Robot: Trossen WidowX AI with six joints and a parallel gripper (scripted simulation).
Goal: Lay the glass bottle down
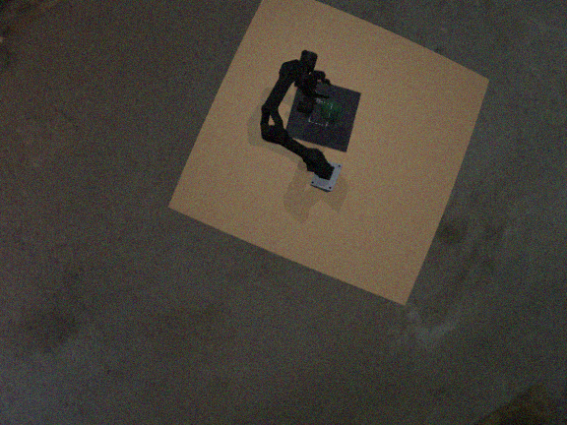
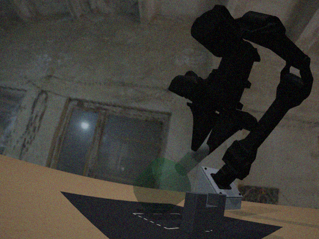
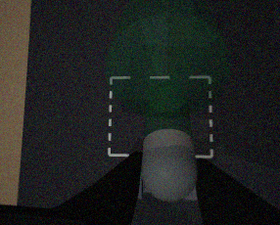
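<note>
While the black arm [image 1: 282, 89] [image 2: 267, 120] arches over the bench [image 1: 394, 167] [image 2: 27, 182] [image 3: 14, 98], its gripper [image 1: 325, 90] [image 2: 200, 149] [image 3: 168, 162] points downward with the fingers closed on the pale neck end of the glass bottle [image 1: 331, 110] [image 2: 163, 180] [image 3: 166, 64]. The bottle is tilted, neither upright nor lying flat: its round, see-through green body is low over the dark mat [image 1: 340, 138] [image 2: 91, 202] [image 3: 64, 98], and its neck slants up to the fingers. Whether the bottle's bottom edge touches the mat cannot be told. In the exterior view the grey U-shaped rest [image 2: 189, 213] stands upright on the mat, and the neck is above the height of its notch, apart from it. The dashed outline [image 1: 319, 124] [image 2: 173, 228] [image 3: 210, 117] is marked in white on the mat; in the wrist view the green body overlaps its far edge and reaches beyond it. The arm is mounted on a light grey base [image 1: 322, 185] [image 2: 233, 202], well apart from the bottle.
</note>
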